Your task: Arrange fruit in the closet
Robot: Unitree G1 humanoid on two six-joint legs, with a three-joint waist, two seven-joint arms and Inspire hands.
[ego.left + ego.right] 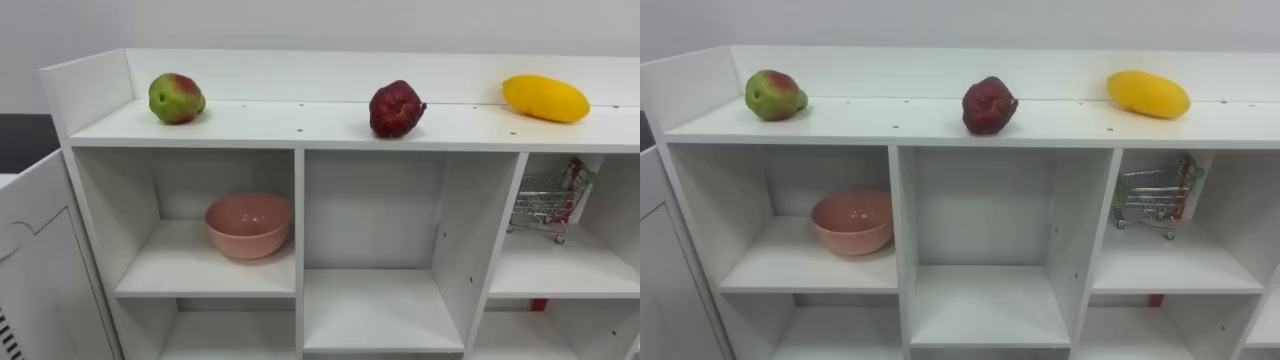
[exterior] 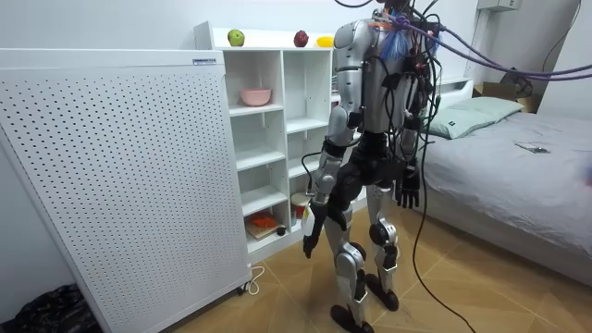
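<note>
Fruit: a green-red apple (image 1: 176,98), a dark red fruit (image 1: 396,109) and a yellow fruit (image 1: 545,98) lie well apart in a row on the top board of the closet (image 1: 299,210), one above each column.
Compartments: none of the compartments in the eye views holds fruit. A pink bowl (image 1: 248,226) sits upper left and a small wire trolley (image 1: 543,206) upper right, and the middle one is bare.
Left hand (image 2: 310,233): hangs by the thigh with loose fingers, holding nothing.
Right hand (image 2: 407,191): hangs on the bed (image 2: 518,171) side with fingers straight down, carrying nothing.
Progress: with both hands free and the fruit spaced apart, the row looks complete. If the fruit belongs in the compartments or the bowl, all three moves are left.
Eye views add: a close look at the fruit, bowl and trolley.
Room view adds: the robot standing upright facing the closet, both hands, a perforated white panel (image 2: 120,176), and lower shelves with something orange-red too small to name.
</note>
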